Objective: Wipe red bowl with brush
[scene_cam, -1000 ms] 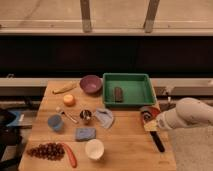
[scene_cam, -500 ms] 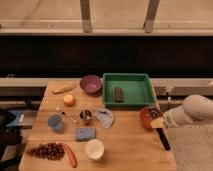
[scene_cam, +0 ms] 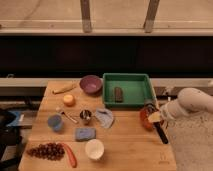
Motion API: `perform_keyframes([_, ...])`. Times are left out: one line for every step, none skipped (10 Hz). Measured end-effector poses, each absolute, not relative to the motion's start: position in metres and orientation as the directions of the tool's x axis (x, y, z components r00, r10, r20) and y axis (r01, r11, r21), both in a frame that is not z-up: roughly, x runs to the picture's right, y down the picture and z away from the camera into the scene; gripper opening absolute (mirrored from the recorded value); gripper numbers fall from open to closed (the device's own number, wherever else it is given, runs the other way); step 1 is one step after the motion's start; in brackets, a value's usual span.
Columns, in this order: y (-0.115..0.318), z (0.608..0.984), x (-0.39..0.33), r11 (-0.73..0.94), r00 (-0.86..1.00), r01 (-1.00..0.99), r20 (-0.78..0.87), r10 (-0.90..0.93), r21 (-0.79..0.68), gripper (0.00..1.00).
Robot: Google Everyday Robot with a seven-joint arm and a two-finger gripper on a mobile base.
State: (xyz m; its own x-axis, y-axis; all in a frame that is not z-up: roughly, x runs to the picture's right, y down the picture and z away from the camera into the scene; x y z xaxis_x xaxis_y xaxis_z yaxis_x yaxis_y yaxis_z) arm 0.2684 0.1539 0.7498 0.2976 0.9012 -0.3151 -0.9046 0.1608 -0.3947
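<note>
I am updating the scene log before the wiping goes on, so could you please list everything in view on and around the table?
red bowl: 1, orange-red, right table edge, under the hand
brush: 1, black handle, dark head over the red bowl
green tray: 1, green, back right
dark block: 1, brown, inside the tray
purple bowl: 1, purple, back centre
banana: 1, yellow, back left
orange fruit: 1, orange, left
blue cup: 1, blue, left
metal cup: 1, silver, centre
spoon: 1, metal, beside the metal cup
cloth: 1, grey, centre
sponge: 1, blue, front centre
white cup: 1, white, front
grapes: 1 bunch, dark red, front left
chilli: 1, red, front left
table: 1, wooden
arm: 1, white, right
hand: 1, shut on the brush, over the red bowl
</note>
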Motion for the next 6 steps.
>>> perform_keyframes([0.152,0.748,0.259,0.182,0.321,-0.898,-0.31,0.895,-0.401,0.0])
perform_keyframes([0.152,0.744,0.249,0.21,0.351,-0.888,-0.307,0.885,-0.409,0.0])
perform_keyframes([0.156,0.738,0.242,0.229,0.373,-0.882,-0.312,0.874,-0.412,0.0])
perform_keyframes([0.161,0.733,0.239,0.237,0.384,-0.88,-0.322,0.865,-0.412,0.0])
perform_keyframes([0.17,0.729,0.238,0.241,0.395,-0.879,-0.345,0.851,-0.411,0.0])
perform_keyframes([0.18,0.726,0.242,0.239,0.399,-0.882,-0.374,0.837,-0.406,0.0])
